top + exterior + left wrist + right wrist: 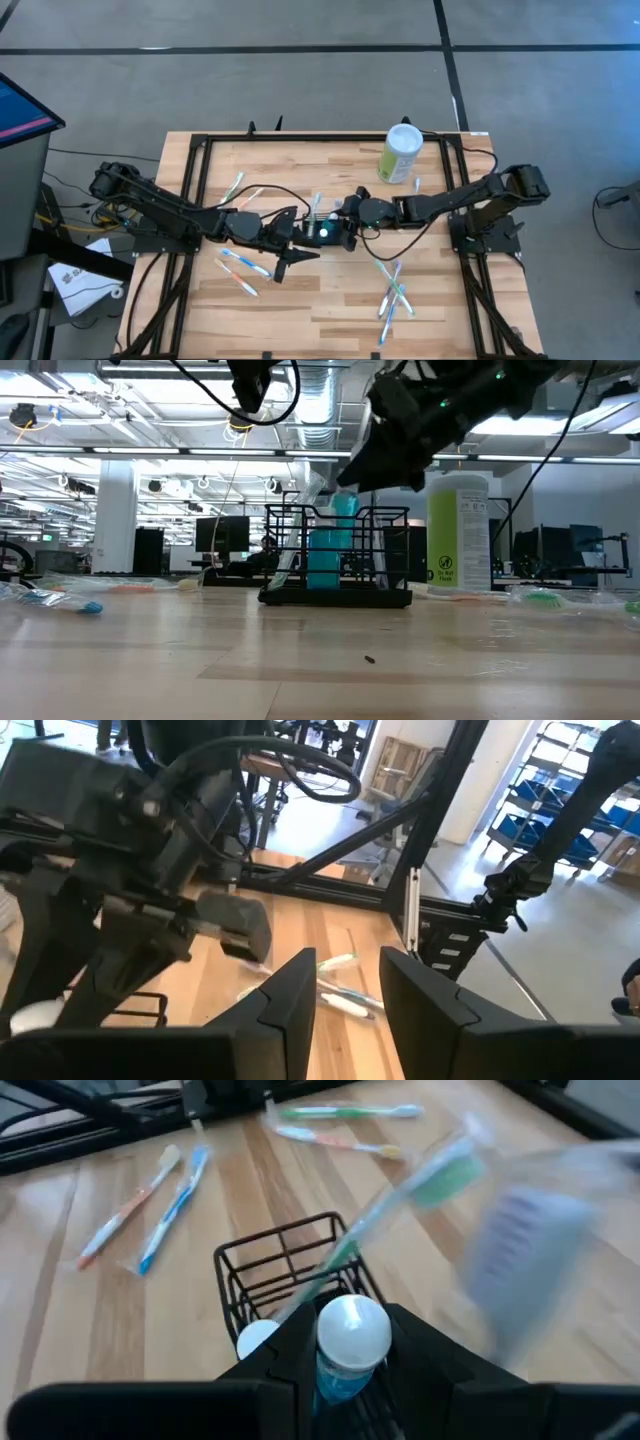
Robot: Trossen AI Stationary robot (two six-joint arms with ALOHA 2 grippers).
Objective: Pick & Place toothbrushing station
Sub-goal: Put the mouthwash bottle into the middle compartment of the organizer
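The black wire caddy (336, 555) stands mid-surface (330, 300), holding a blue white-capped tube (350, 1342) pinched by the right gripper (345, 1365). The left gripper (345, 1005), spread and empty, hovers beside it. Wrapped toothbrushes (395, 290) and a green canister (402, 154) lie around.

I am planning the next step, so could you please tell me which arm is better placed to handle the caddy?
Probably the right: its gripper sits directly over the caddy. The left gripper points past it, holding nothing.
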